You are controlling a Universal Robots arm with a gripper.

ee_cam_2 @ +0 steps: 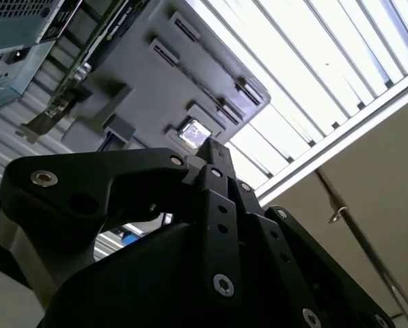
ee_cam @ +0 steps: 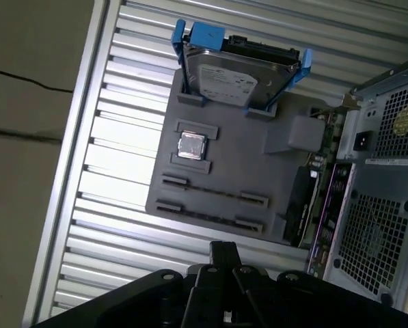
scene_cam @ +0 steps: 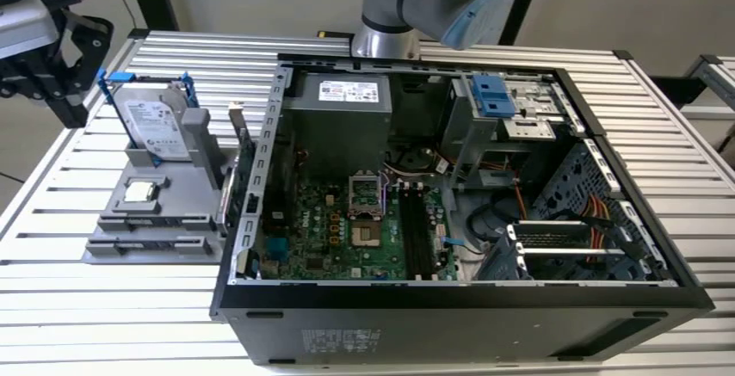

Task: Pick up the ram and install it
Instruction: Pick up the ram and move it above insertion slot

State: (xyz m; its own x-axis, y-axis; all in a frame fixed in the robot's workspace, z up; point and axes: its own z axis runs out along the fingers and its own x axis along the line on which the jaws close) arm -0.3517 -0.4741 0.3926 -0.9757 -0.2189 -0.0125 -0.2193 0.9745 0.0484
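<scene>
— Where is the tool?
— In the exterior view the tool (scene_cam: 64, 105) hangs at the exterior view's far left. It is near the edge of the slatted worktop (scene_cam: 69, 307) and well apart from the open computer case (scene_cam: 460, 311)

— Released or clenched?
— Clenched

— And the ram?
— As far as I can make out in the first wrist view, the ram (ee_cam: 316, 164) stands on edge along one side of the gray holder (ee_cam: 279, 178). That is the side away from the hard drive, in the two long slots

— What else is on the holder?
— A hard drive (ee_cam: 238, 78) in a blue bracket stands at one end, and a square processor chip (ee_cam: 192, 145) lies flat near it. The black motherboard slots (scene_cam: 414, 230) lie inside the case, apart from the ram
</scene>
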